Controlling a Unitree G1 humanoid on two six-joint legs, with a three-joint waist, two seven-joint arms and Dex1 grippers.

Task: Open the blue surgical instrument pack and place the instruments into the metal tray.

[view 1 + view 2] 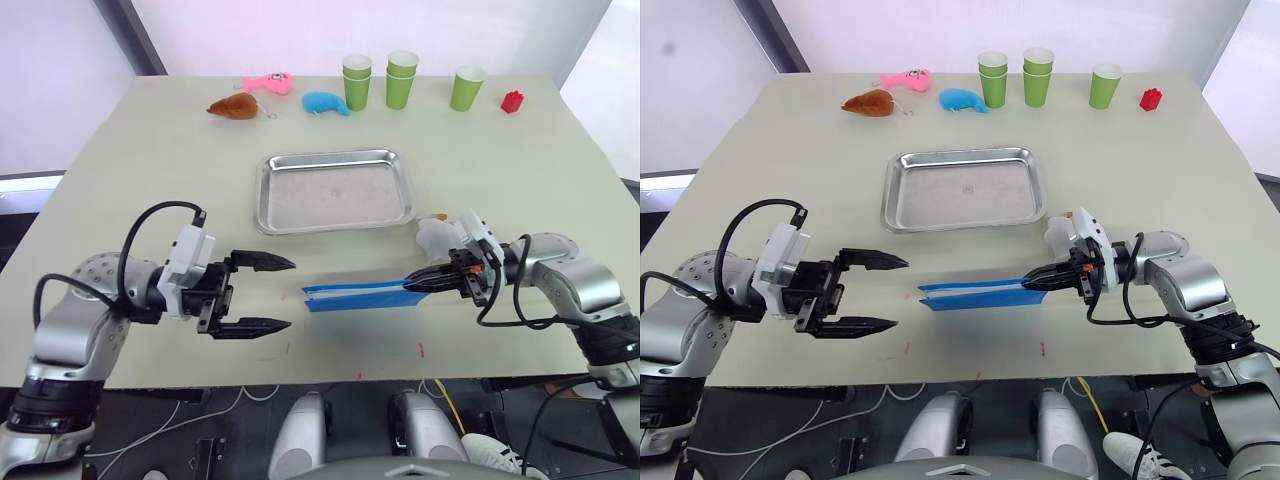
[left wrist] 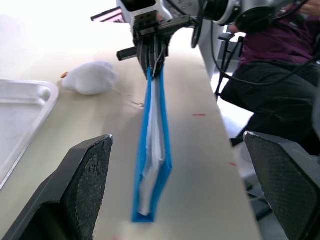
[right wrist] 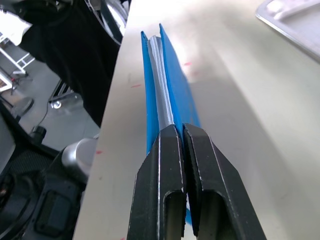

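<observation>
A: Pack (image 1: 355,296) where?
B: Above the table (image 1: 120,180), near edge, in front of the metal tray (image 1: 335,190); my right pincer (image 1: 420,283) clamps its end.
A: Left pincer (image 1: 268,294)?
B: Wide, just beside it.

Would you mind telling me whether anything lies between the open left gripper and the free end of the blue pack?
Nothing visible does: bare tabletop separates the left gripper from the blue surgical instrument pack, whose other end the right gripper holds.
</observation>
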